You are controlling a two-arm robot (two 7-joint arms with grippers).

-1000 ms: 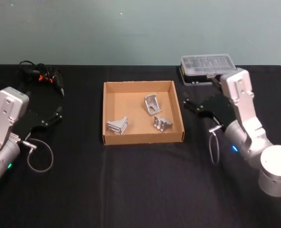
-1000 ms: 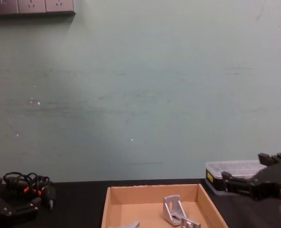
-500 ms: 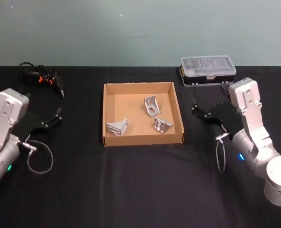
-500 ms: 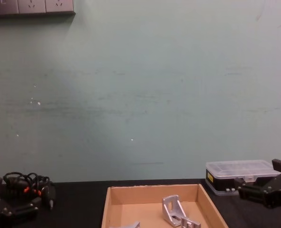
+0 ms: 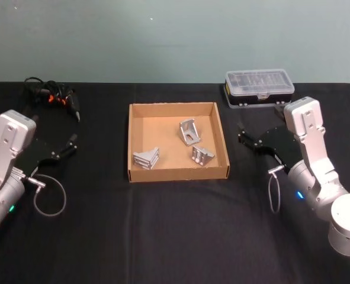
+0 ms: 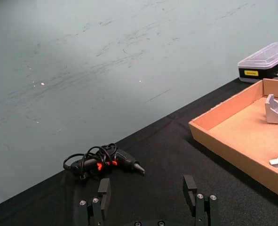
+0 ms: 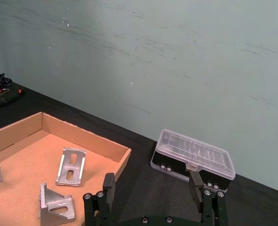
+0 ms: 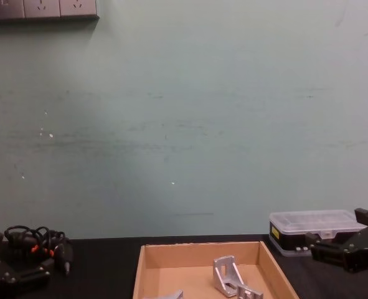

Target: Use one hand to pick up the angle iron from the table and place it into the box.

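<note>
**Three angle irons in the box, both grippers empty**

Three angle irons (image 5: 190,131) lie inside the box (image 5: 177,173) mid-table (image 5: 163,236). Right gripper (image 5: 241,134) and left gripper (image 5: 65,149) flank it, jaws spread, holding nothing. The chest view cuts off the box's front.

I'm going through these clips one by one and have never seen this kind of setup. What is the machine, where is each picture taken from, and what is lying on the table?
This is a two-armed robot. One picture looks down from its head, one looks across from its chest, and two come from cameras on its wrists.

On the black table sits an open cardboard box with three metal angle irons inside: one at its left, one at the back, one at the right. Behind it to the right is a clear-lidded organiser case; far left lies a black glue gun with its cord coiled up.

The left pincer is left of the box, the right pincer right of it. Both are open and hold nothing.
</note>
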